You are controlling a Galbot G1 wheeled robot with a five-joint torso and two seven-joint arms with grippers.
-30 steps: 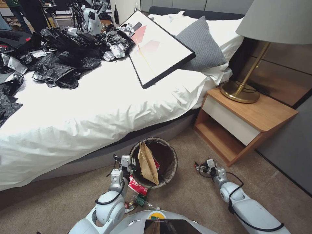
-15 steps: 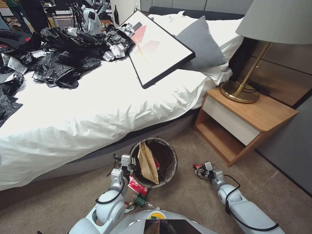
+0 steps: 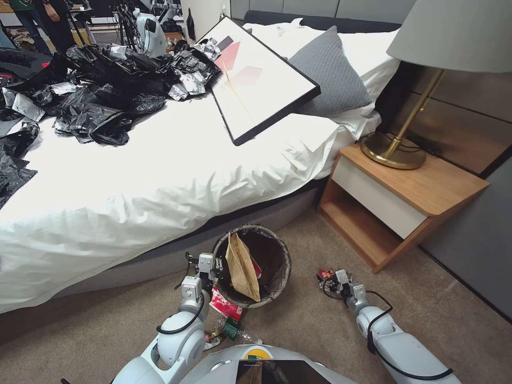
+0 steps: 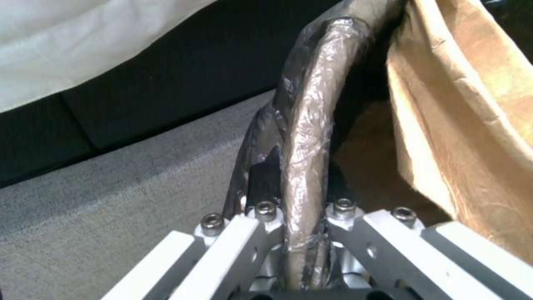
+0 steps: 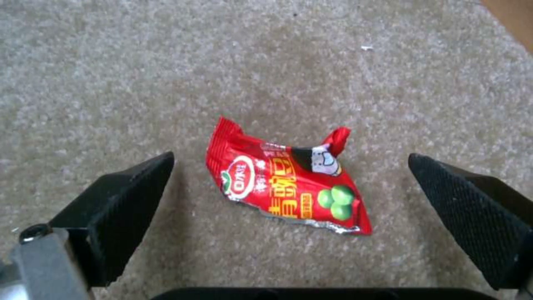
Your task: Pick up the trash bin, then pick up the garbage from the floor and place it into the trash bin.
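Observation:
The trash bin (image 3: 277,282), round with a dark liner, stands by the bed with a brown paper bag (image 3: 242,269) leaning inside. My left gripper (image 3: 212,265) is shut on its near-left rim; in the left wrist view the liner-wrapped rim (image 4: 308,137) runs between the fingers of the left gripper (image 4: 302,216), the paper bag (image 4: 472,125) beside it. To the bin's right my right gripper (image 3: 332,277) hangs open just above the carpet floor (image 5: 139,62). A red snack wrapper (image 5: 286,183) lies flat between the right gripper's (image 5: 290,160) fingers (image 5: 119,208), untouched. More garbage, a red wrapper (image 3: 225,305) and a green-labelled bottle (image 3: 232,329), lies beside the left arm.
The bed (image 3: 160,176) carries black plastic sheets (image 3: 101,90), a framed picture (image 3: 256,80) and a grey pillow (image 3: 330,74). A wooden nightstand (image 3: 394,208) with a brass lamp (image 3: 394,152) stands close on the right. Bare carpet lies between the bin and the nightstand.
My right arm has moved straight down, lowering its open gripper over the red wrapper. The left gripper and the bin have not moved.

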